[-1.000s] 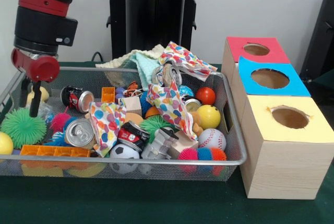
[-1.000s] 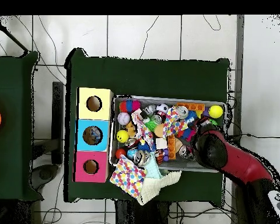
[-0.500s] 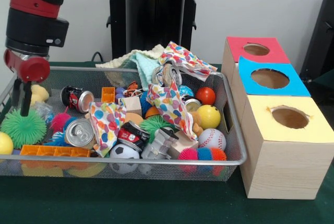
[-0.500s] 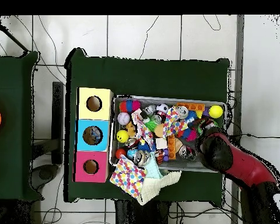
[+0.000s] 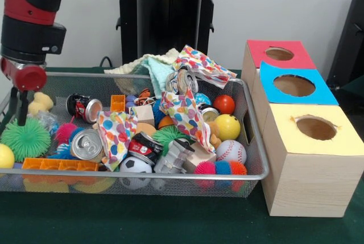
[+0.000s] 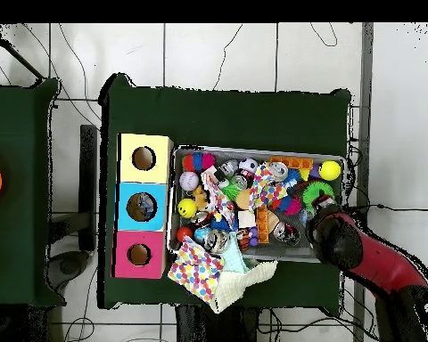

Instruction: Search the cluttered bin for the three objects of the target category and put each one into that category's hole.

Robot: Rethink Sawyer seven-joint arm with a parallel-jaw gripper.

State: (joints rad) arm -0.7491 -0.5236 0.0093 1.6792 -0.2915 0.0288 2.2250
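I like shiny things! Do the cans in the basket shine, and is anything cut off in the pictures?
Front view: the silver can top catches bright light and looks sharp; the arm is cut off at the top edge. Overhead view: the cans are small but still show some shine, and the arm hides the basket's corner.
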